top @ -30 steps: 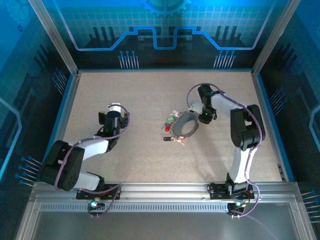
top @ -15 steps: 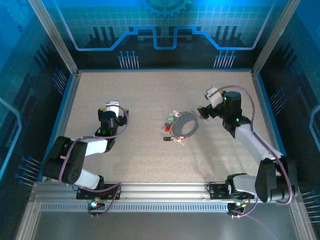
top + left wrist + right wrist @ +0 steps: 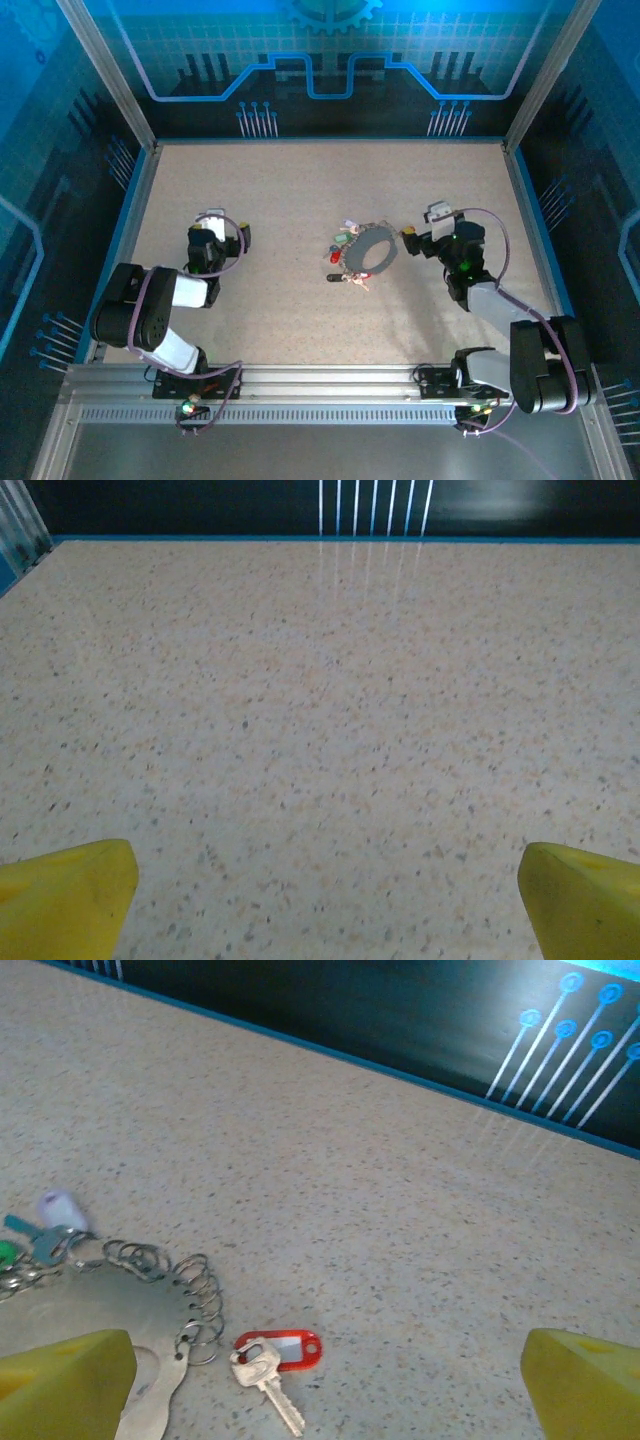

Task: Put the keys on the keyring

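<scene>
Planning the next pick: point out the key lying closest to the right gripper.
The silver key with the red tag, lying alone ahead of the open right gripper, beside the keyring. The pale and green-headed keys lie bunched farther left.

Speckled beige tabletop (image 3: 280, 190) inside blue-lit walls (image 3: 330, 60) with circuit patterns, aluminium rail (image 3: 330, 385) along the near edge.

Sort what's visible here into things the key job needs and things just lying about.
Belongs to the job:
keyring
coloured keys clustered at its edge
red-tagged key lying on the table beside it
left hand and right hand, both open

Just surroundings, nothing loose:
speckled tabletop
blue backdrop
aluminium rail
</scene>
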You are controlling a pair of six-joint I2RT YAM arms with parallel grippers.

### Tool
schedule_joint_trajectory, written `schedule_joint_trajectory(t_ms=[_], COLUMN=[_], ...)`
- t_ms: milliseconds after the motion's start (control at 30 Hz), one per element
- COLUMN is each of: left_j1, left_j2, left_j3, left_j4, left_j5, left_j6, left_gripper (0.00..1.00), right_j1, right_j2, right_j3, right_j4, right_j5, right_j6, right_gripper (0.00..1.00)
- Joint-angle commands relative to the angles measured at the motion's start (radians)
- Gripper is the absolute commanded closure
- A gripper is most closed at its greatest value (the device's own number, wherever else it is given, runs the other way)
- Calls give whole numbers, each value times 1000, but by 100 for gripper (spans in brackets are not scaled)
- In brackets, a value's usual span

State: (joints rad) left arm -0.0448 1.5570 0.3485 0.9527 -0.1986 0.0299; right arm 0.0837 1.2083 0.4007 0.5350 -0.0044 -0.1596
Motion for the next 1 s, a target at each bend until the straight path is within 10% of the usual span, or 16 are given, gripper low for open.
schedule_joint_trajectory(t_ms=[0, 733, 867, 967], left_j1=[14, 17, 17, 16], left_j2=[-5, -6, -6, -5], left_j3=[21, 28, 29, 29], left_j4=[-7, -23, -22, -22], left_j5=[51, 18, 18, 20], left_j6=[-22, -35, -35, -33], left_gripper=[1, 1, 1, 1], right_j1=[-11, -55, -51, -6], right_j2=[-41, 98, 320, 310], right_j3=[-7, -64, -101, -5], right_j4=[23, 229, 529, 321], right_j5=[35, 33, 66, 81], right_j6=[40, 173, 178, 127], right_gripper=[0, 0, 0, 0])
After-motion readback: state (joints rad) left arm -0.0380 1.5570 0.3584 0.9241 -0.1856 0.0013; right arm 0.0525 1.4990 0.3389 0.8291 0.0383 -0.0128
